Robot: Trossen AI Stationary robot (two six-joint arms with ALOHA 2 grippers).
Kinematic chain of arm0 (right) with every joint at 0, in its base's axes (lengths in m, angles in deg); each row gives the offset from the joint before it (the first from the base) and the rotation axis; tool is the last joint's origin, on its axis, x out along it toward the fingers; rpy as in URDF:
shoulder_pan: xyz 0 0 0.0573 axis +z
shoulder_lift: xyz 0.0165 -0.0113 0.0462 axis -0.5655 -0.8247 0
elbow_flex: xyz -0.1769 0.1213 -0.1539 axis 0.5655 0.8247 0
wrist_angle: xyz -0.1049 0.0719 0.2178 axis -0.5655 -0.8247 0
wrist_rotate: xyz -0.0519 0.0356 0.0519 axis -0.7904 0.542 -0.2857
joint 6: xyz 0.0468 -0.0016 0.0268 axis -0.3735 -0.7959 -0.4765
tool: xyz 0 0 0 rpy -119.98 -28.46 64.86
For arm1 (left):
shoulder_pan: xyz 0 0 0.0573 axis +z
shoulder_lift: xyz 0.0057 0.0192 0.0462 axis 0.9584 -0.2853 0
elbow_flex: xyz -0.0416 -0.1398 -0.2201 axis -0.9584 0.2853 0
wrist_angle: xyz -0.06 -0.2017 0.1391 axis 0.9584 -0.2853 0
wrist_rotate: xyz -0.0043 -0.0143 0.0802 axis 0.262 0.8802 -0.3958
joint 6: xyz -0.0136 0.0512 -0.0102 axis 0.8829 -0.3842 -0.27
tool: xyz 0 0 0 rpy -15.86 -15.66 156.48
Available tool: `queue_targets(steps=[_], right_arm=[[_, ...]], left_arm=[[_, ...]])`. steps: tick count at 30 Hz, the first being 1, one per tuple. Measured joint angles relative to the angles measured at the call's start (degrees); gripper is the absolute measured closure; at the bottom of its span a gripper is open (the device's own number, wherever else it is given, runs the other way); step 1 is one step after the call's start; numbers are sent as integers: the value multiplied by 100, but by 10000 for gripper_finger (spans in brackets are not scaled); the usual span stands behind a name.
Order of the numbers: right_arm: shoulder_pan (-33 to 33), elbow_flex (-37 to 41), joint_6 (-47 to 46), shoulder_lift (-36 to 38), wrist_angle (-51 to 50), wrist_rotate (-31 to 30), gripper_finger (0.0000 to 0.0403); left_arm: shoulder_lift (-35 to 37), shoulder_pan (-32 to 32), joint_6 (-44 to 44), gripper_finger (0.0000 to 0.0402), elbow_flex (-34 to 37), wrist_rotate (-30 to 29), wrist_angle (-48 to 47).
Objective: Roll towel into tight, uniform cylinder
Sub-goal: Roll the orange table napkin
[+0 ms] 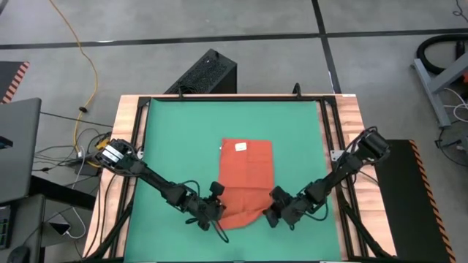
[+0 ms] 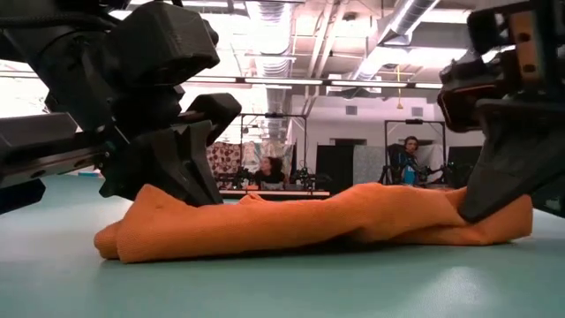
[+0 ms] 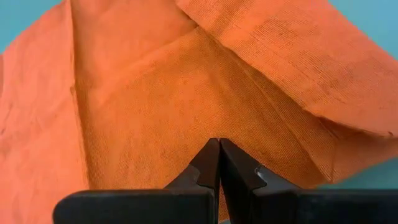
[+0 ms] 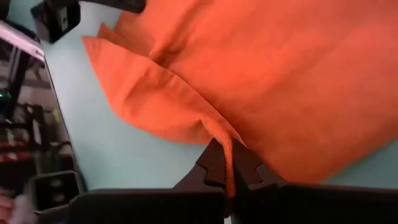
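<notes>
The orange-red towel [image 1: 246, 172] lies on the green mat [image 1: 183, 139], its white tag [image 1: 240, 147] near the far edge. Its near end [image 1: 238, 217] is gathered up and lies as a low, uneven ridge [image 2: 327, 221] across the mat. My left gripper [image 1: 218, 208] is shut at the ridge's left end. My right gripper [image 1: 272, 207] is shut on cloth at the ridge's right end. Both grippers slant down from the left and right sides. My left gripper touches the towel's gathered near-left part [image 3: 214, 127] with the tips of its shut fingers, slanting down from the left. I cannot tell whether any cloth is caught between them. The cloth under them rests on the mat. My right gripper pinches a folded edge of the towel's near-right corner [image 4: 219, 132] between its two fingers. A strip of cloth shows between the fingers [image 4: 249, 171]. They come slanting down from the right. The fold rises a little off the mat, and the rest of the towel lies flat.
A black frame [image 1: 143, 139] rims the mat on the wooden table. A black box [image 1: 208, 73] stands beyond the far edge, cables and a laptop [image 1: 18, 146] lie to the left. People [image 2: 269, 170] sit in the room behind. Bare mat lies on both sides of the towel.
</notes>
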Motion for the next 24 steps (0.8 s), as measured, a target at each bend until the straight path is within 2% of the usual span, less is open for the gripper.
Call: queue_targets(steps=[7,12,15,24], right_arm=[[-5,-7,-1071,349,-41,149,394],[26,-7,-1934,746,-502,193,394],[-87,-9,-2440,850,-784,473,394],[-638,-9,-2516,863,-733,1158,394]], left_arm=[[0,-22,148,401,2,237,-34],[0,-65,206,401,4,469,-31],[-2,-119,206,401,4,488,-30],[-7,-308,89,401,4,487,-51]])
